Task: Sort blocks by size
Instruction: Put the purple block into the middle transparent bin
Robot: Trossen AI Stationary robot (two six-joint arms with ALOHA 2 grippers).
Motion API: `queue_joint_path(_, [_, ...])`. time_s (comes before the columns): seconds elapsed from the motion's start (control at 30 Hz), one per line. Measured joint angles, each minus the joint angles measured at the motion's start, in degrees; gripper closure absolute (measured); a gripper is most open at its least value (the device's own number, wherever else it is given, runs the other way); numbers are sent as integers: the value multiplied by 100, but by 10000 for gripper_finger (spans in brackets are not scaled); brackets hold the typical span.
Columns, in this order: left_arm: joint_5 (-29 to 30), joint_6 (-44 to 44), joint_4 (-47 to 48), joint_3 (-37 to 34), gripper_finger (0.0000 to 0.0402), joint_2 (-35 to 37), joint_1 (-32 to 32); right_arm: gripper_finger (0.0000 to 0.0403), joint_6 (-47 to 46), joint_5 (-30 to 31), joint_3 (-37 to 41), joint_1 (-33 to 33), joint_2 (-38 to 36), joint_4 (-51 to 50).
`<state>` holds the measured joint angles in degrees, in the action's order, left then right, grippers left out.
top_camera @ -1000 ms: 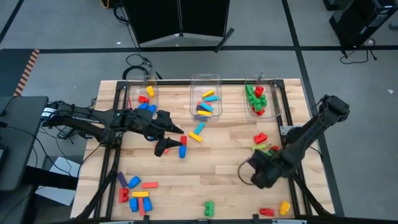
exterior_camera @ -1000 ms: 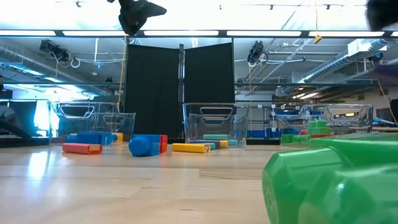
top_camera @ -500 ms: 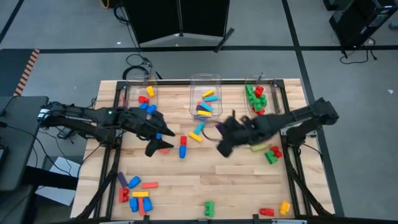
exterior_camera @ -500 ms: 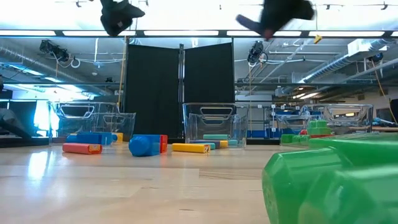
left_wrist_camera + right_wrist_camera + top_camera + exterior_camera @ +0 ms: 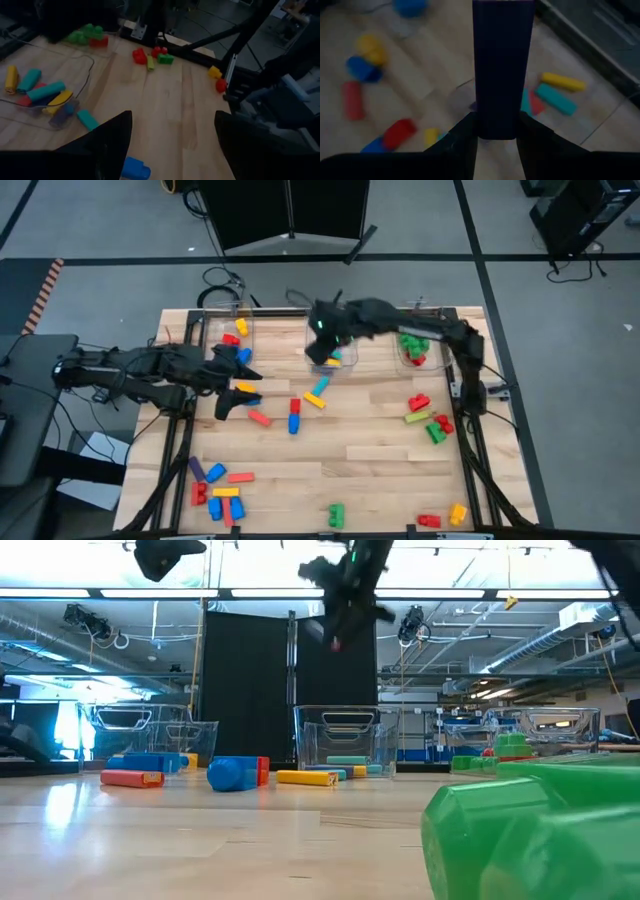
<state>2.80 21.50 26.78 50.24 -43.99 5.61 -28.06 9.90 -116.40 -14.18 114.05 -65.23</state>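
My right arm stretched across worktop, right end effector high over middle bin, clamped on dark purple long block — seen only in right wrist view. Left end effector spread wide, empty, above yellow and blue blocks beside left bin. Worktop centre open; other blocks scattered near edges.

Two dark, matte, jointed arms flank the middle bin: the right arm shows a small green light, the left arm trails black cables.
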Motion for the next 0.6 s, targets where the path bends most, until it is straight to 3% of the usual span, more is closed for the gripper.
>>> queue_joint_path(0.3, [221, -14, 144, 0, 110, 32, 2, 281, 234, -750, -114, -1224, 1015, -288])
queue_joint_path(0.6, [696, -39, 207, 0, 110, 20, 2, 280, 781, -980, -114, -1295, 1654, -428])
